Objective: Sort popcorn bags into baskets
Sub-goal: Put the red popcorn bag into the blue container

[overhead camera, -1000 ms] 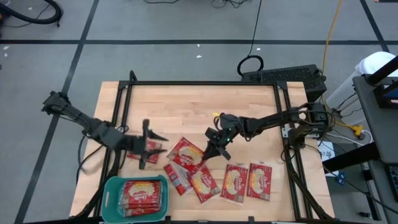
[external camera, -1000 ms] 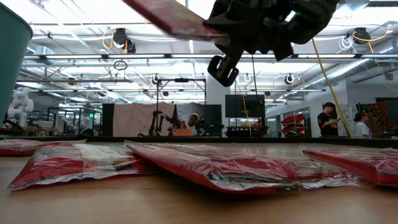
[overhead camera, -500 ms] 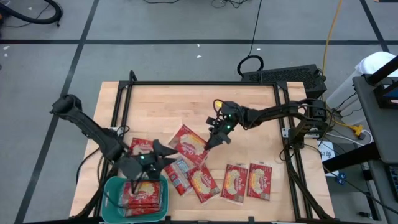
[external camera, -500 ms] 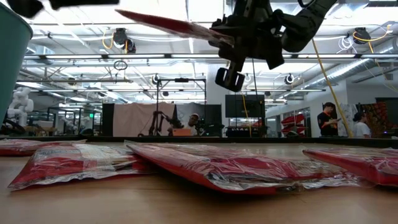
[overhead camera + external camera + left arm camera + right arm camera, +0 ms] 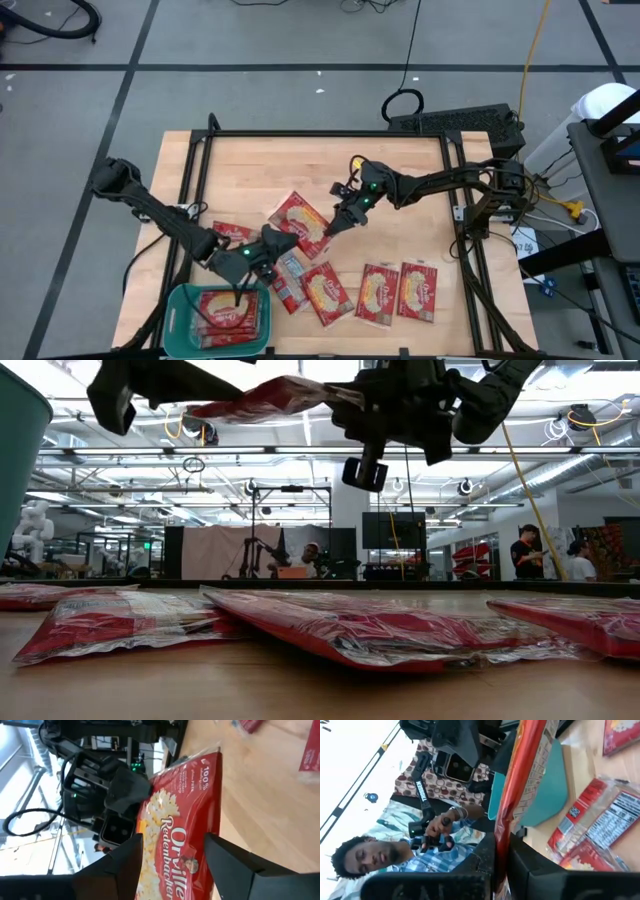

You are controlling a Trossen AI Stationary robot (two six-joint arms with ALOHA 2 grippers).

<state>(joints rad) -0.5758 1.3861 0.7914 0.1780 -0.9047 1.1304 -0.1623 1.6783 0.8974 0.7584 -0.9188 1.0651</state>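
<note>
The right hand [image 5: 335, 226] is above the middle of the bench [image 5: 400, 160], clamped on the edge of one popcorn bag [image 5: 302, 222] that it holds lifted off the wood. In the low view this bag [image 5: 265, 398] hangs high in the air. The left hand [image 5: 272, 247] is just beside the raised bag, near the front left of the bench, with its fingers apart and the bag's edge between them. The teal basket [image 5: 183, 300] stands at the front left corner and has red bags [image 5: 228, 315] lying inside. More bags lie flat on the bench: three close together [image 5: 308, 288] by the left hand's side and two side by side [image 5: 400, 292] toward the front right. In the right wrist view a person [image 5: 390, 855] stands behind the bench.
</note>
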